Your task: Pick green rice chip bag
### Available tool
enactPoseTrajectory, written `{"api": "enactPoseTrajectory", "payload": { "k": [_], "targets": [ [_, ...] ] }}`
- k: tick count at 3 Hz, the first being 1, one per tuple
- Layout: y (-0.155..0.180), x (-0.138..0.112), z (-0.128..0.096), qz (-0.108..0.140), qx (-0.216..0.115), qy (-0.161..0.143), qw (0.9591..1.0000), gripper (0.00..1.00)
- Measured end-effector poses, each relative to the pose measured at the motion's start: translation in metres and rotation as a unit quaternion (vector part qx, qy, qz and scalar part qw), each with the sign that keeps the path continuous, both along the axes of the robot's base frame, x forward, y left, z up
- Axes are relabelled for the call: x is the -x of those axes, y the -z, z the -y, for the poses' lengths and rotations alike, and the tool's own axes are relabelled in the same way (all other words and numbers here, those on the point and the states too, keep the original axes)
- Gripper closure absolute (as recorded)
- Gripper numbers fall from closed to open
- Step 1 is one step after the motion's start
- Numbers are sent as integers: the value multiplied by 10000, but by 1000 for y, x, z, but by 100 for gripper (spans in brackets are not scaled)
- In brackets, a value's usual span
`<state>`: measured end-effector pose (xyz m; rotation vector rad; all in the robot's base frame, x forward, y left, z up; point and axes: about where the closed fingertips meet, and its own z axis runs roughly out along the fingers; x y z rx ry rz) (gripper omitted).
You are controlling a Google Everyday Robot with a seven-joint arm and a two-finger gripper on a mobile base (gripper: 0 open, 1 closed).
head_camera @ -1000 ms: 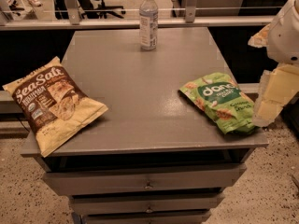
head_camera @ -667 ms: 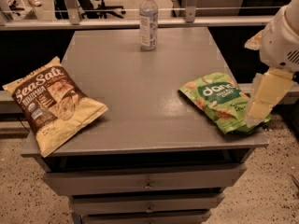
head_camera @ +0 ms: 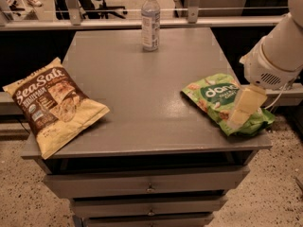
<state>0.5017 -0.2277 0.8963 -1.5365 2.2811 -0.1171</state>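
Observation:
The green rice chip bag [head_camera: 214, 94] lies flat near the right front corner of the grey cabinet top [head_camera: 142, 79]. It is bright green with a dark green oval logo in white letters. My gripper [head_camera: 243, 109] hangs from the white arm [head_camera: 277, 56] that comes in from the right. It sits directly over the right half of the bag, at or just above its surface, and hides part of it.
A large tan-and-brown "Sea Salt" bag [head_camera: 52, 105] lies at the left front, overhanging the edge. A clear water bottle [head_camera: 150, 20] stands at the back centre. Drawers [head_camera: 149, 188] are below the top. A railing and a chair stand behind.
My gripper has moved left and down, from beside the bag's right edge to over the bag's right half. The bags and the bottle have not moved.

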Motion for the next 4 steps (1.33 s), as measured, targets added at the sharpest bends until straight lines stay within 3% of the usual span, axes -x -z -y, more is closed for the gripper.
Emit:
{"api": "enactPoseTrajectory", "payload": {
  "k": [1, 3, 4],
  "targets": [
    [26, -8, 10, -76, -41, 293, 9995, 0],
    [48, -14, 11, -448, -174, 695, 9964, 39],
    [46, -14, 1, -584, -351, 705, 9952, 63]
  ]
}}
